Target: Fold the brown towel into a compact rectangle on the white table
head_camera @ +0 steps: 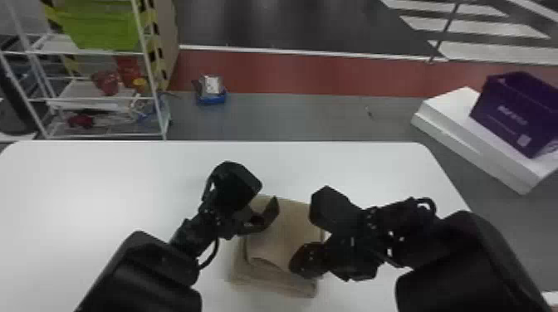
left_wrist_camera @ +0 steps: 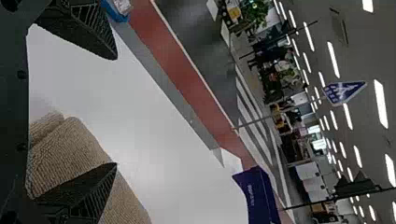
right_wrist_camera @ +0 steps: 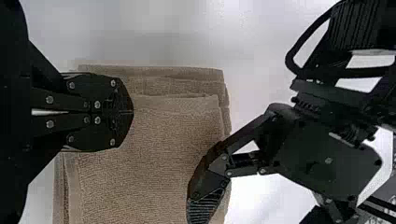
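On the table, the brown towel is lying with its long axis running near to far; the left pincer is hanging spread, the right pincer pressed together.

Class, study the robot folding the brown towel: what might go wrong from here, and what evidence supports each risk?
The layers of the brown towel do not line up at the edges, so the rectangle may end up uneven.

The left gripper is open with one finger over the towel; it might snag the top layer.

Both grippers are close together above it, so they may bump.
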